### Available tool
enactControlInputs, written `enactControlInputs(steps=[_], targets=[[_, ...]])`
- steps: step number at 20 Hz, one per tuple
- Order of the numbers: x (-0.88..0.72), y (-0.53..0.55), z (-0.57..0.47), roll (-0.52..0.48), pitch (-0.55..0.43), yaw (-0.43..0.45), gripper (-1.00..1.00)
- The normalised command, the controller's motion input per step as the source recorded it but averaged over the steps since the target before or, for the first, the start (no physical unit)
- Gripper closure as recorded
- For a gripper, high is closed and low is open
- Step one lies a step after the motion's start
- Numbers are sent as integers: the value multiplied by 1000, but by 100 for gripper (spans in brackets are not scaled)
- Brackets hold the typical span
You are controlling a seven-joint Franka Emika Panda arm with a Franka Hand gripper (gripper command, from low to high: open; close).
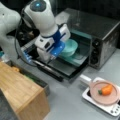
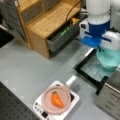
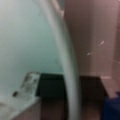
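Currently: tool (image 1: pixel 65 45) (image 2: pixel 106 48) at the mouth of the open toaster oven (image 1: pixel 100 30) (image 2: pixel 110 100), against a teal bowl (image 1: pixel 69 47) (image 2: pixel 108 58) (image 3: pixel 25 45); its finger spread cannot be told. Away from the tool, on the counter (image 1: pixel 67 100) (image 2: pixel 30 65): a carrot (image 1: pixel 106 90) (image 2: pixel 57 99) on a pink plate (image 1: pixel 96 96) (image 2: pixel 47 100), and a wooden cabinet (image 1: pixel 20 92) (image 2: pixel 47 22).

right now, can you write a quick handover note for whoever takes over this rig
Pincer: at the rim of the teal bowl, inside the mouth of the silver toaster oven; its finger spread cannot be told.
Bowl: held by its rim just above the oven's tray, over the open black oven door.
Orange carrot: lies on the round pink pan, on the white hob, apart from the arm.
Wooden cabinet: its grey drawer is open.
The bowl is in the oven's mouth and the door is not shut.
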Motion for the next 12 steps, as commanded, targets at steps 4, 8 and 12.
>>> enactControlInputs(steps=[4, 8, 12], targets=[[-312, 215, -149, 72, -232, -176, -100], [-307, 192, -127, 71, -230, -186, -100], [-299, 173, -116, 61, -212, -187, -100]])
